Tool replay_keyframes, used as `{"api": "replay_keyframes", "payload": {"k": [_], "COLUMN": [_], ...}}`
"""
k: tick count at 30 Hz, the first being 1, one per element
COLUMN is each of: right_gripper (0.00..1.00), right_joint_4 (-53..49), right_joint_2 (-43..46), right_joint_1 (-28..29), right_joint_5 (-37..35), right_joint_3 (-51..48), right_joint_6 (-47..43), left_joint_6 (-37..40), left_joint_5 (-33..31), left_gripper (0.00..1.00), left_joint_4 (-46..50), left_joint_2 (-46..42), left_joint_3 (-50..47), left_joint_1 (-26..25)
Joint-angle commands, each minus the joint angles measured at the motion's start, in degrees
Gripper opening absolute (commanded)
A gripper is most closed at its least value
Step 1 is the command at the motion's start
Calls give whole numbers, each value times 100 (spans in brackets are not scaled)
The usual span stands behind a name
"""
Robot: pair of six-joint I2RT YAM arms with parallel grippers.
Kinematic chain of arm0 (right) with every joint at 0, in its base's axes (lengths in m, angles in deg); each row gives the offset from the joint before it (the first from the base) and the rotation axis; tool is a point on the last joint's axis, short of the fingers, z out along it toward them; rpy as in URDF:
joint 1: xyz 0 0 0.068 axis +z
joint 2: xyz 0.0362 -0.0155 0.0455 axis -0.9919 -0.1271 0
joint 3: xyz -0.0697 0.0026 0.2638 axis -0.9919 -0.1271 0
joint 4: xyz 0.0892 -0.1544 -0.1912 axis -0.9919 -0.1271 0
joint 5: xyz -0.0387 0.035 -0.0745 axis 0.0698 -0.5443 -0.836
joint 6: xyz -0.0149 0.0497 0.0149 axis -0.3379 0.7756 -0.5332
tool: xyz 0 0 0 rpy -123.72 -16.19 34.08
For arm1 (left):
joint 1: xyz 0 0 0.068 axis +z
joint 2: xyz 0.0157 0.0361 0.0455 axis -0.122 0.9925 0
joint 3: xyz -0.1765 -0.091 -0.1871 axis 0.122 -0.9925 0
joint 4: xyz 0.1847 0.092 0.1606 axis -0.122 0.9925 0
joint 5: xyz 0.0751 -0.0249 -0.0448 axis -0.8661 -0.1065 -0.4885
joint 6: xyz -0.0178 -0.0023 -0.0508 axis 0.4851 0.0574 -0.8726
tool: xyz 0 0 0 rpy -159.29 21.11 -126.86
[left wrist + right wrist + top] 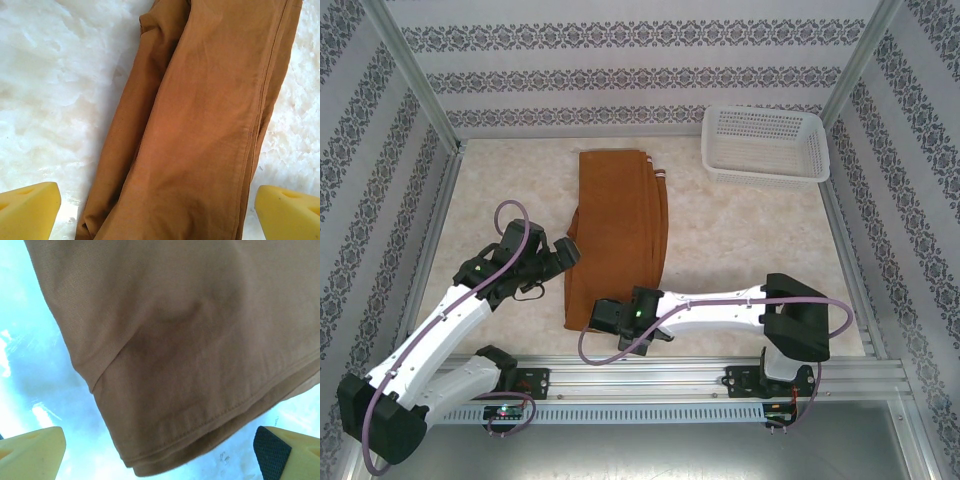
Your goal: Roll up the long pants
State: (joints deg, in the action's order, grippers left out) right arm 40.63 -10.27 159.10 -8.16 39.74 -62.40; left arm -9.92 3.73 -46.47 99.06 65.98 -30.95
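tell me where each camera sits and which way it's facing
Top external: above and behind the arms, looking down at table, long pants, basket; both arms, left pincer and right pincer show.
Left wrist: on the left arm, facing down at the pants' middle; yellow fingertips at bottom corners.
Right wrist: on the right arm, facing the pants' stitched edge; fingertips likewise.
Shared: every view shows the pants.

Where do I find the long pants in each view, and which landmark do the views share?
Top external: the long pants, folded lengthwise, at the centre.
Left wrist: the long pants run top to bottom through the middle and right.
Right wrist: the long pants spread from the top to the lower middle, hem showing.
Shared landmark: the pale marbled table top beside the fabric.
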Motion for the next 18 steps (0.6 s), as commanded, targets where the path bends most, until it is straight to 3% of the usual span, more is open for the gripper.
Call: {"api": "replay_keyframes", "payload": {"k": [1,5,9,13,14,17,18], "right_gripper": [97,91,68,55,49,0,0], "right_joint_4": [126,321,441,414,388,238,155], "right_joint_2": [-168,-295,-499,-552,-530,-382,-323], "right_joint_1": [60,65,12,-114,-163,-305,-318], "right_joint_5": [-154,-186,-261,182,316,704,762], "right_joint_3": [-134,-347,-530,-603,-586,-444,-380], "right_joint_6": [-155,-354,-571,-656,-674,-631,-630], "left_joint_6": [-56,-72,-98,-108,-101,-108,-108], "left_joint_5": [-141,-205,-209,-218,-224,-262,-262], "left_gripper": [100,100,100,100,100,100,100], "left_joint_4": [213,202,154,133,130,134,131], "left_joint_2": [-73,-59,-7,16,16,29,30], "left_joint_3": [-4,-20,-16,-5,4,17,30], "left_joint_1": [-61,-62,-59,-66,-66,-66,-63]}}
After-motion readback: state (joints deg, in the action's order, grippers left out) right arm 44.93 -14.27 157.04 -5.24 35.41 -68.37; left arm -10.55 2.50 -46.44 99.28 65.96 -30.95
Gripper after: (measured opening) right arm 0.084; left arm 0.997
